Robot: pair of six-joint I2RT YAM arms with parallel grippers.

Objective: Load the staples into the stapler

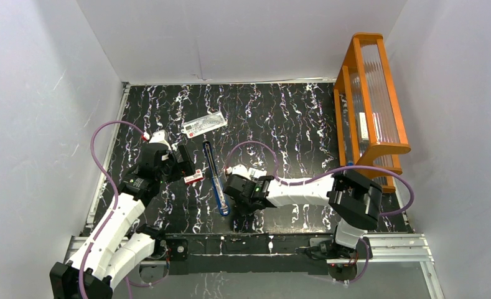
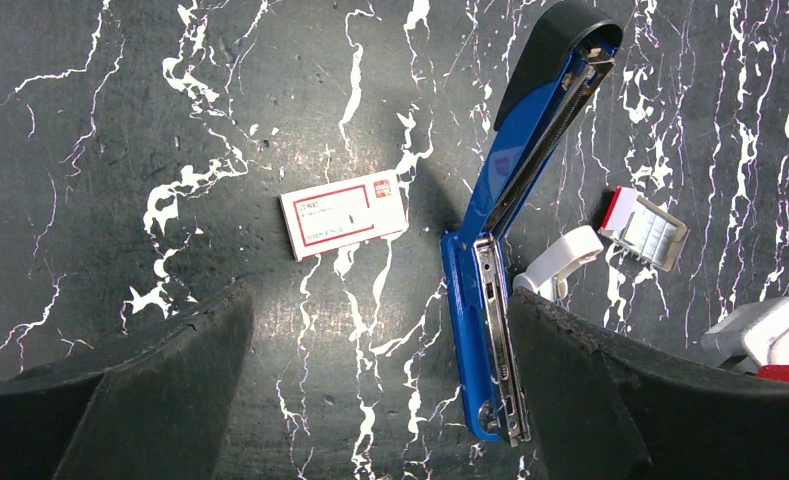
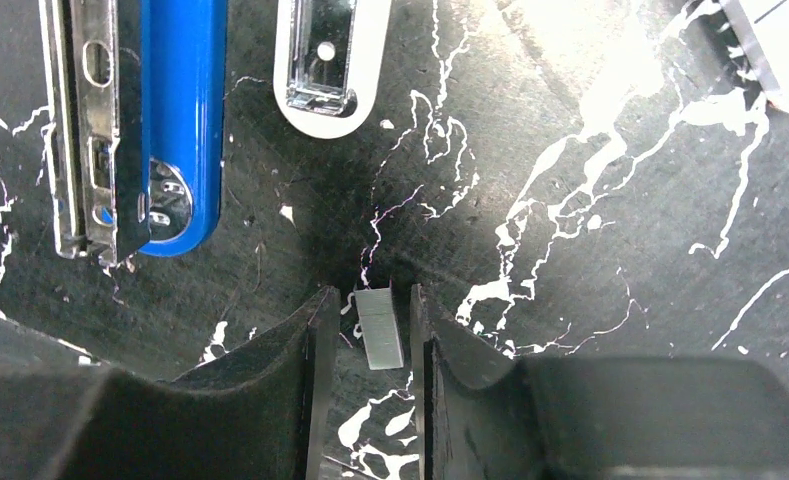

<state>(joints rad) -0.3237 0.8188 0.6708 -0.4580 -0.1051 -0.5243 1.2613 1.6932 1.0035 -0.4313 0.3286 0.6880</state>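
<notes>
Right gripper point(image 3: 368, 312), matte black, astride flat silvery staples point(image 3: 379, 330)

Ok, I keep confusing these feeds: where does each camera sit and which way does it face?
Top external: above and behind, looking down at the table; left arm and right arm show.
Left wrist: on the left arm, looking down at the stapler and box sleeve; left gripper frames them.
Right wrist: on the right arm, looking down at a staple strip inside the right gripper.
Shared: all show the stapler.
</notes>
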